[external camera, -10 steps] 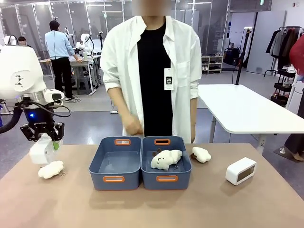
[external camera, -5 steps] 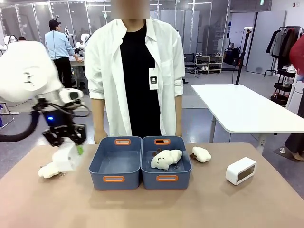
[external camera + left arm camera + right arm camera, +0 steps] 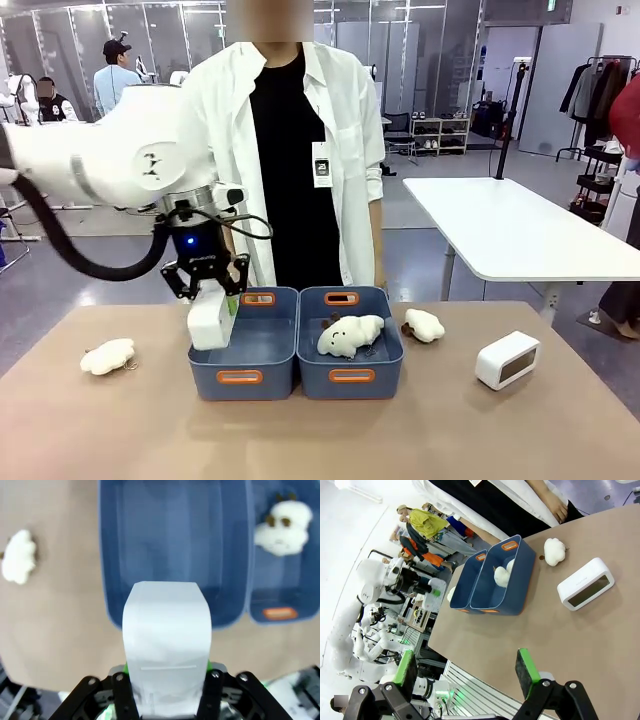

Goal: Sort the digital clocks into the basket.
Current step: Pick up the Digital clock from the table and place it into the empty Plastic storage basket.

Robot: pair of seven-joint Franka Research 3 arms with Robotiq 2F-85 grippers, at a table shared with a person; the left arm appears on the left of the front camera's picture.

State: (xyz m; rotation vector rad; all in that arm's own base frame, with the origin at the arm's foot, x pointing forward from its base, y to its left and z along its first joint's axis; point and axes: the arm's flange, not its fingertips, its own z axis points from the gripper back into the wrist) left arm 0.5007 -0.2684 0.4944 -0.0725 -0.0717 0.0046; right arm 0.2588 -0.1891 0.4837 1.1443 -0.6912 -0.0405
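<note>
My left gripper (image 3: 211,297) is shut on a white digital clock (image 3: 209,320), which hangs just above the left edge of the left blue basket (image 3: 262,347). In the left wrist view the clock (image 3: 166,635) stands between my fingers over that empty basket (image 3: 175,540). A second digital clock (image 3: 507,360) sits on the table at the right, dark face toward me. My right gripper (image 3: 466,667) is open and empty, well back from that clock (image 3: 584,587) and both baskets (image 3: 512,580).
The right blue bin (image 3: 372,375) touches the left one and holds a white-and-brown plush toy (image 3: 350,335). One plush (image 3: 424,325) lies just right of the bins, another (image 3: 107,356) at the far left. A person (image 3: 290,150) stands behind the bins.
My left arm has carried the clock rightward, from above the far-left plush to over the left basket. The person has shifted a little to the left.
</note>
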